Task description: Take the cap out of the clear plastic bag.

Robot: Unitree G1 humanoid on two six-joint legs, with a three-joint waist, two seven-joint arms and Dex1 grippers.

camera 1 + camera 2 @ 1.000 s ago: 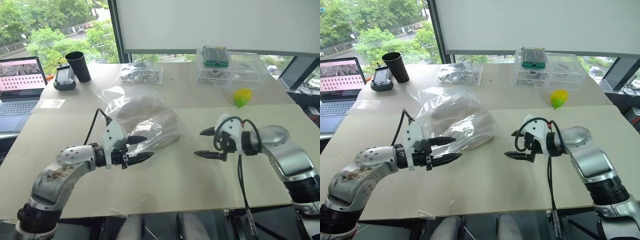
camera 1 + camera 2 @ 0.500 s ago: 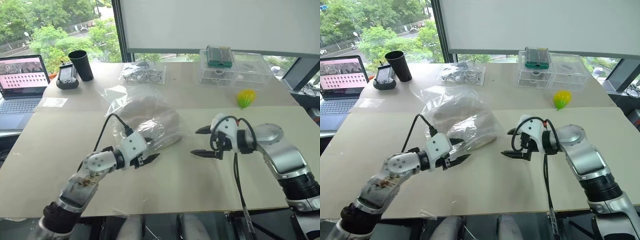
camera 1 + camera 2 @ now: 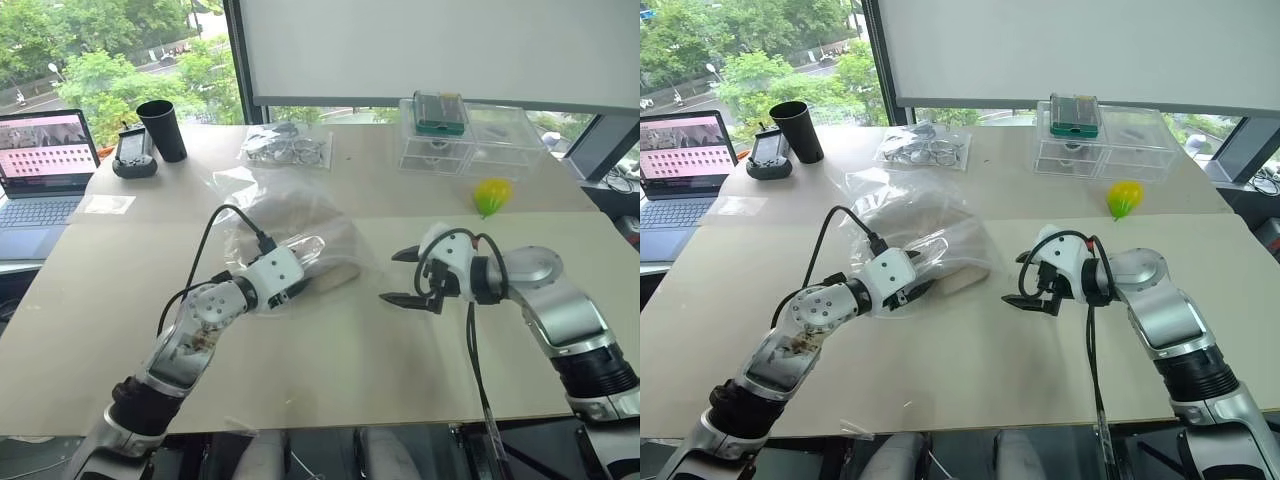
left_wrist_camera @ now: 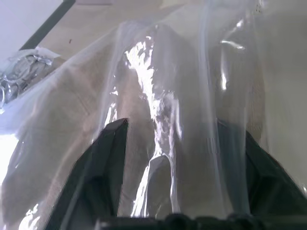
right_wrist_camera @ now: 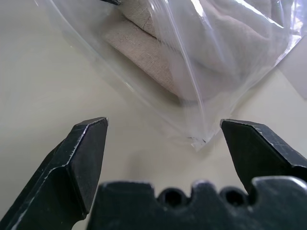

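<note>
At the clear plastic bag (image 3: 285, 230) lying mid-desk, the left claw (image 4: 170, 167) has pushed into the near mouth, jaws partly apart astride a plastic fold, gripping nothing I can confirm. Inside, the cap (image 3: 300, 240) lies just beyond it. Right of the bag, the right claw (image 3: 403, 276) hovers wide open, empty.

The soft cream fabric cap (image 3: 940, 255) lies inside the big crinkly clear plastic bag (image 3: 902, 205) on the wide pale table (image 3: 970, 370). The left gripper (image 3: 912, 289) is at the bag. The right gripper (image 3: 1025, 280) is just beside it, to the right.
</note>
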